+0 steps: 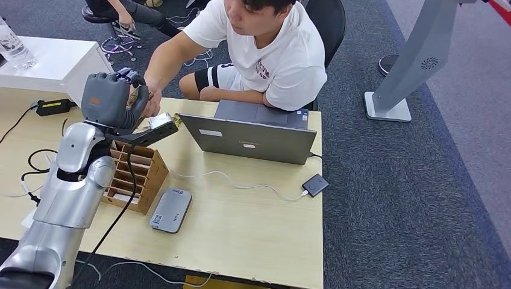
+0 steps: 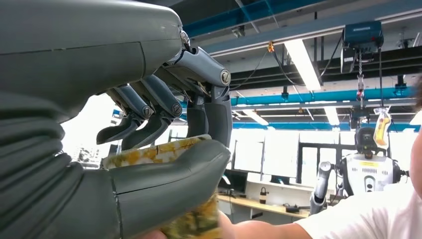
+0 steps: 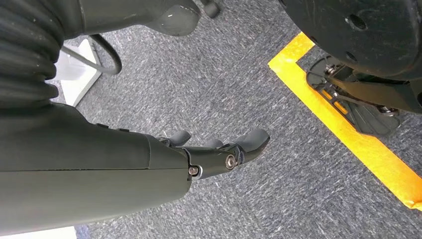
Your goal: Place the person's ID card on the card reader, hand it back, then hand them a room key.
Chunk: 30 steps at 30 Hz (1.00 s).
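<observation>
Now my left hand [image 1: 111, 99] pinches a yellow-patterned card [image 2: 154, 152], touching the person's hand [image 1: 150, 103]; my right hand [image 3: 219, 149] hangs, fingers spread.

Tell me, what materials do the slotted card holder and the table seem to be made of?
The slotted card holder looks like thin unfinished wood, perhaps plywood: pale brown, matte, with flat cut dividers. The table looks like light wood-grain laminate, smooth with fine streaks; a chipped front edge hints at board beneath.
</observation>
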Available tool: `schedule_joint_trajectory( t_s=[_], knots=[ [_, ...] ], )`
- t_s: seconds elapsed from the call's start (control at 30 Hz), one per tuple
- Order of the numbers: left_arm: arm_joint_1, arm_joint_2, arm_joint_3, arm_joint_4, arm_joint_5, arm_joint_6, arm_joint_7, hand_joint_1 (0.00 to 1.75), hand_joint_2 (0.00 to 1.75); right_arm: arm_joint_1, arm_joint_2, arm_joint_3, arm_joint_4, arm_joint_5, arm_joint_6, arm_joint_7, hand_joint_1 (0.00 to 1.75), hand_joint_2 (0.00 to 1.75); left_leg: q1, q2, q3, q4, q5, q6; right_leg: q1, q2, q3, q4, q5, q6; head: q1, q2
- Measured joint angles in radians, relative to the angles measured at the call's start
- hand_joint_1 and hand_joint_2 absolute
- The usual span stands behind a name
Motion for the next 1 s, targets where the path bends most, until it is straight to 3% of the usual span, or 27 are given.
schedule_joint_trajectory(
  t_s=[0.4, 0.53, 0.63, 0.73, 0.87, 1.0],
  knots=[
    [-0.065, -0.050, -0.040, 0.115, -0.001, 0.007, 0.019, 1.75, 0.00, 0.000, 0.000, 0.003, 0.000, -0.018, -0.001, 0.038, 0.00, 1.75, 0.000, 0.001, -0.001, 0.000, 0.000, 0.000, 0.000, 0.001, -0.002, 0.000, 0.000, 0.000, 0.000, 0.000],
    [-0.066, -0.052, -0.041, 0.124, 0.006, 0.038, 0.019, 0.04, 0.00, 0.000, 0.000, 0.003, 0.000, -0.018, -0.004, 0.036, 0.00, 1.75, 0.000, 0.001, -0.001, 0.000, 0.000, 0.000, 0.000, 0.001, -0.001, 0.000, 0.000, 0.000, 0.000, 0.000],
    [-0.049, -0.052, -0.040, 0.119, 0.037, 0.133, 0.004, 0.00, 0.00, 0.001, 0.000, 0.003, 0.000, -0.017, -0.009, 0.032, 0.00, 1.75, 0.000, 0.001, -0.002, 0.000, 0.000, 0.000, 0.000, 0.001, -0.001, 0.000, 0.000, 0.000, 0.000, 0.000],
    [0.000, -0.050, -0.029, 0.087, 0.134, 0.277, -0.074, 0.00, 0.00, 0.002, 0.000, 0.003, 0.000, -0.016, -0.015, 0.027, 0.00, 1.75, 0.000, 0.001, -0.002, 0.000, 0.000, 0.000, 0.000, 0.001, -0.001, 0.000, 0.000, 0.000, 0.000, 0.000],
    [0.077, -0.040, 0.012, 0.032, 0.297, 0.352, -0.200, 0.00, 1.75, 0.006, 0.000, 0.003, 0.000, -0.015, -0.018, 0.025, 0.00, 1.75, 0.000, 0.000, -0.003, -0.001, 0.000, 0.000, 0.000, 0.000, -0.002, 0.000, -0.001, 0.000, 0.000, 0.000],
    [0.164, -0.022, 0.089, -0.038, 0.697, 0.268, -0.415, 0.00, 1.75, 0.011, 0.000, 0.003, 0.000, -0.015, -0.019, 0.025, 0.00, 1.75, 0.000, 0.003, -0.002, -0.002, 0.000, 0.000, 0.000, 0.003, -0.002, 0.000, -0.001, 0.000, 0.000, 0.000]
  ],
)
